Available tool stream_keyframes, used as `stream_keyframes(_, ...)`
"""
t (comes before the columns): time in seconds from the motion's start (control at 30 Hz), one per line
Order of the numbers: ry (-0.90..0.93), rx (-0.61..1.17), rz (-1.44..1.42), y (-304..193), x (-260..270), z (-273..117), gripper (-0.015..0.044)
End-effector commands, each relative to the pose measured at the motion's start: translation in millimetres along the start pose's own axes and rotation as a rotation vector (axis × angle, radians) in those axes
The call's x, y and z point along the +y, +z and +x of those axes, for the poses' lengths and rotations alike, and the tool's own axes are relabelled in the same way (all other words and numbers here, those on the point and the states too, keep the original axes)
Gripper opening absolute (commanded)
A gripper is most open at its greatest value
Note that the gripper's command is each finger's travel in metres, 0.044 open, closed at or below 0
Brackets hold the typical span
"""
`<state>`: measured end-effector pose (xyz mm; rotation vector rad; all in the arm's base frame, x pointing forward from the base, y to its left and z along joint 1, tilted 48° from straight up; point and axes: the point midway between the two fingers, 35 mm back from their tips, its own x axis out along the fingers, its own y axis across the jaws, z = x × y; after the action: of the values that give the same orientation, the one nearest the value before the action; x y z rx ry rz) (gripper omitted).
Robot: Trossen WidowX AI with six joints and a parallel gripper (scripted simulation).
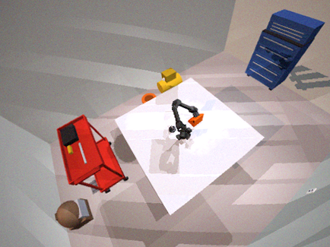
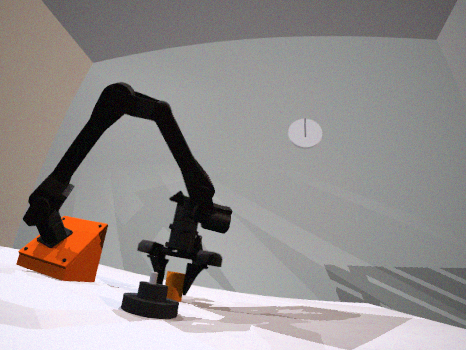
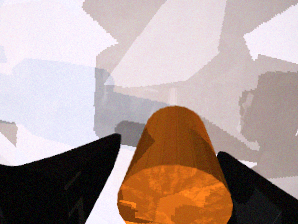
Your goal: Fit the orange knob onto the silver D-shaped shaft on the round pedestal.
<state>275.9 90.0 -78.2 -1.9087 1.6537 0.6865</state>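
The orange knob (image 2: 174, 286) (image 3: 175, 135) is roughly upright between the spread fingers of my gripper (image 2: 174, 290) (image 3: 168, 149). The gripper is open, with a gap only on the left side of the knob in the wrist view. The black round pedestal (image 2: 150, 306) (image 1: 172, 129) stands on the white table (image 1: 203, 167), and its silver shaft (image 2: 153, 278) is bare. In the exterior view the knob is right of the shaft and partly behind the pedestal, low by the table top. The knob's hole is hidden underneath, and the shaft's flat side cannot be made out.
The arm's orange wedge base (image 1: 196, 120) (image 2: 82, 245) is on the table. Around the table are a red cart (image 1: 80, 154), a blue tool cabinet (image 1: 284, 49), a yellow object (image 1: 170, 81) and an orange ring (image 1: 143, 99). Shadows cross the table.
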Motion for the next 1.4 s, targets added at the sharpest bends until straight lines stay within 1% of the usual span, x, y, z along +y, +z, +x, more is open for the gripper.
stream_keyframes(0.0, -0.019, -0.015, 0.003, 3.3, -2.4, -50.2, 0.0371)
stream_keyframes(0.07, -0.021, -0.013, 0.003, 2.0, -0.1, -71.5, 0.0424)
stream_keyframes(0.1, -0.021, -0.013, 0.002, 1.8, 0.2, -74.2, 0.044)
stream_keyframes(0.33, -0.021, -0.013, 0.002, 2.0, 0.2, -73.0, 0.044)
stream_keyframes(0.43, -0.022, -0.013, 0.003, 2.1, 0.0, -60.4, 0.044)
stream_keyframes(1.37, -0.02, -0.011, -0.007, 3.0, -1.8, -18.2, 0.044)
